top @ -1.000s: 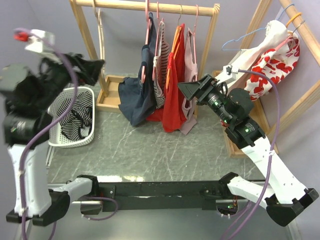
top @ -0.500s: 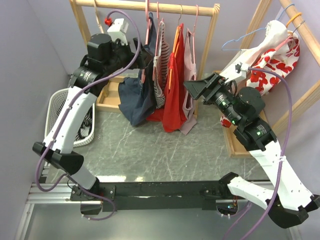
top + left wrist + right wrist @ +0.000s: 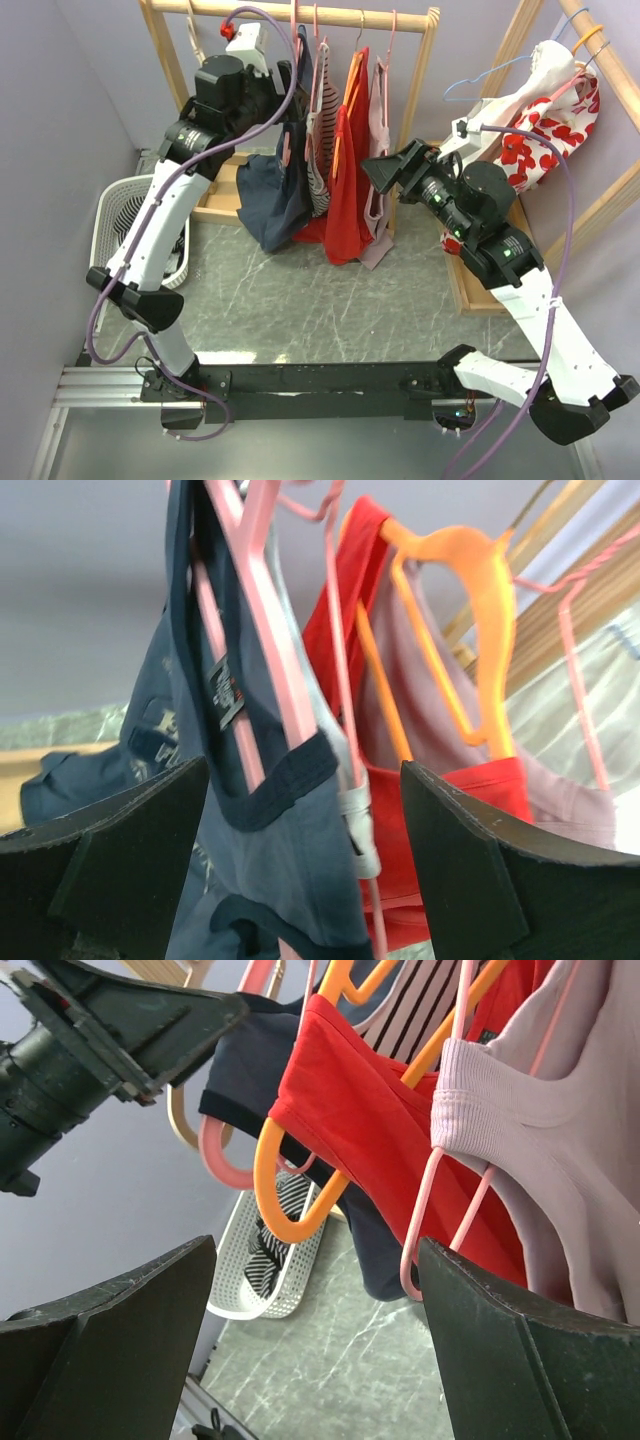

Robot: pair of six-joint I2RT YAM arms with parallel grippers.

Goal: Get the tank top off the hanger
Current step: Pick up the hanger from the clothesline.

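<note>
Four garments hang on the far rail (image 3: pixel 300 13), a navy tank top (image 3: pixel 270 200), a striped top (image 3: pixel 322 130), a red top (image 3: pixel 348 200) and a pale pink top (image 3: pixel 381 110), while two more, a white garment (image 3: pixel 520 95) and a red-and-white garment (image 3: pixel 540 145), hang on the right rack (image 3: pixel 600 210), one white basket (image 3: pixel 112 215) sits at the left, and two arms, the left arm (image 3: pixel 150 240) and the right arm (image 3: pixel 540 300), reach from the near edge.

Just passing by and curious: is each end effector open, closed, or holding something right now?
Left end effector: open, holding nothing, facing the navy fabric tank top.
Right end effector: open, holding nothing.
</note>
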